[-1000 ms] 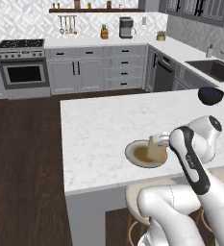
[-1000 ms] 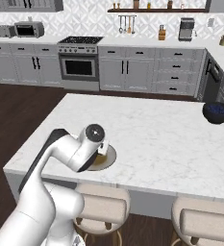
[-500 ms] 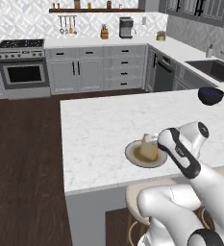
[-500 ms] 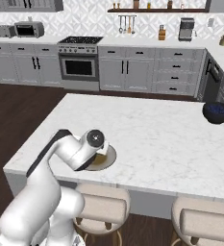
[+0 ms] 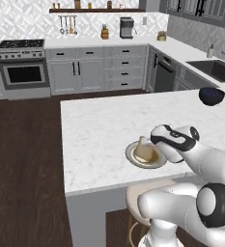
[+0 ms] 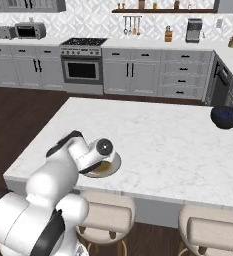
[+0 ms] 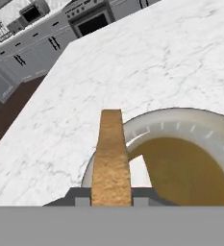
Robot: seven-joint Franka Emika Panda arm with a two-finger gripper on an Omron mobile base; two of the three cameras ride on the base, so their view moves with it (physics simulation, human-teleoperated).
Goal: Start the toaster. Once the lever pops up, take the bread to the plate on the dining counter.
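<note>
The hand view looks straight along one slice of bread [image 7: 111,161], seen edge-on and standing upright between the two dark fingertips [image 7: 80,196], so the claw [image 7: 111,198] is clenched on the bread. Below and past it lies one round plate [image 7: 132,130], pale at the rim and brown in the middle, with the slice over its near edge.

From the left base view the bread [image 5: 142,149] shows its flat pale face, tilted up over the plate [image 5: 131,157], with the claw [image 5: 151,144] at its right side. The right base view hides the bread behind the white wrist; there the plate [image 6: 111,169] peeks out as a crescent beside the arm.

One dark blue bowl [image 6: 227,116] sits well apart at the far right end of the tabletop [image 6: 163,140], a white marble slab. Two round stools [image 6: 210,235] stand under its near edge.

Behind, across dark wood floor [image 5: 22,159], run grey cabinets [image 6: 133,75], one oven range [image 6: 82,67], one coffee machine [image 5: 127,27] and one wall shelf [image 5: 92,9]. One toaster [image 6: 4,32] stands far left on the back worktop.
</note>
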